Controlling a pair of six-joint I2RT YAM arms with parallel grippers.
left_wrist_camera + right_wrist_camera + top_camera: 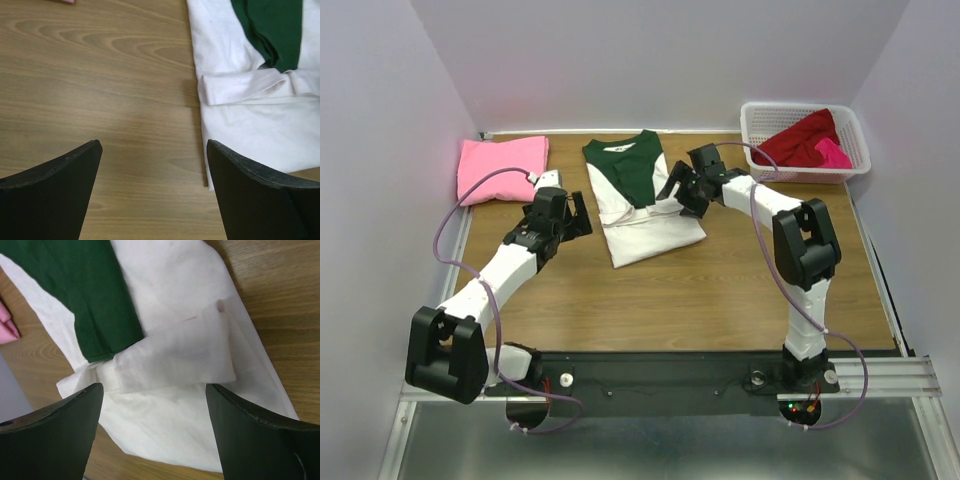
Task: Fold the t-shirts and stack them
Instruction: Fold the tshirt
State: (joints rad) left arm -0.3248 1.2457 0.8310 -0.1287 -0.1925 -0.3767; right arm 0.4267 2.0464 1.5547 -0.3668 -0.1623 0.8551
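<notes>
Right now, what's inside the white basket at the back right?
A dark red t-shirt and a magenta one lie bunched in the basket. Anything beneath them is covered.

white tee (645,225), green sleeves; pink tee (502,168); white basket (780,106); woodgrain table (720,290)

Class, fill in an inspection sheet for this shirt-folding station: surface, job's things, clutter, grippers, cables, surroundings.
Surface: wooden table.
Job's things: white and green shirt part-folded mid-table; pink shirt folded far left; red shirt and magenta shirt bunched in the basket.
Clutter: nothing seen.
Grippers: left gripper over bare wood beside the shirt, jaws open; right gripper over the shirt, jaws open, empty.
Cables: purple cables loop alongside both arms.
Surroundings: pale walls on three sides; metal rail at near edge.
</notes>
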